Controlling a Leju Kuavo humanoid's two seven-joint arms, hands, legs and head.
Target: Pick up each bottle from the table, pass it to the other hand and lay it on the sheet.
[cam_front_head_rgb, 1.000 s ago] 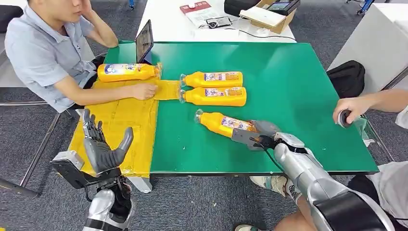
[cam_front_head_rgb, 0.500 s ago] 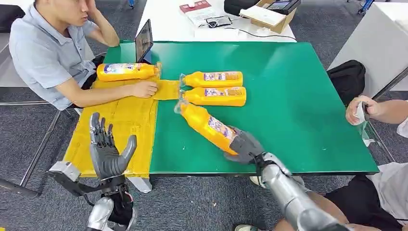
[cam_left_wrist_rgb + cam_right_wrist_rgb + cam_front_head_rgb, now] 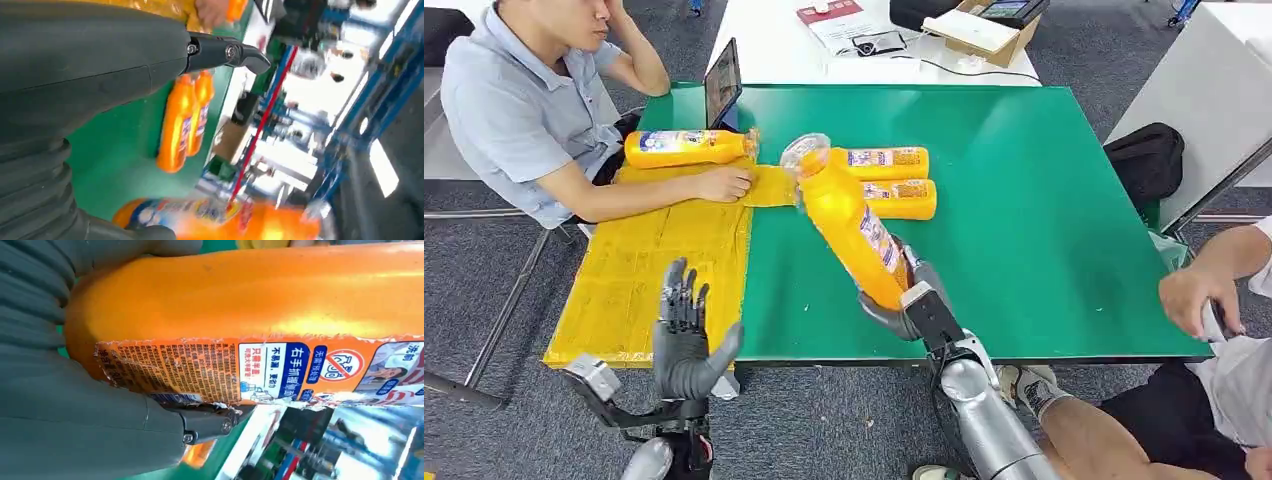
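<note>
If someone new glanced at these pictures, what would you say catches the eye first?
The orange bottle lifted off the green table, tilted, gripped at its base by the right hand. Next, the left hand hovers spread beside the yellow sheet, where a person's hand rests.

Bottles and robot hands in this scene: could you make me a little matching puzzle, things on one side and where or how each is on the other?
Things:
1. Lifted bottle
2. Bottle by the laptop
3. Left robot hand
4. Pair of bottles

States:
A. lying side by side on the green table
B. open, holding nothing
C. lying on the yellow sheet
D. held tilted by the right robot hand

Pairs: 1-D, 2-C, 3-B, 4-A
</note>
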